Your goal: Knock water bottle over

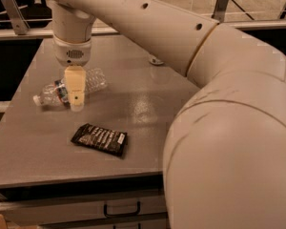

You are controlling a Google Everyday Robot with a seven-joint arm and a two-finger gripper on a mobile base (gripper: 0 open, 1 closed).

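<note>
The water bottle (96,80) is clear ribbed plastic with a white cap and a red, white and blue label band. It lies on its side on the left part of the grey table (33,147), with the cap pointing left. My gripper (76,105) hangs straight down over the middle of the bottle. It covers part of the label and is held above the tabletop on the bottle's near side.
A black snack packet (100,140) lies flat in front of the bottle. The base of a can (156,60) shows at the back, mostly hidden behind my arm (219,104), which covers the table's right side. A drawer handle (121,210) sits below the front edge.
</note>
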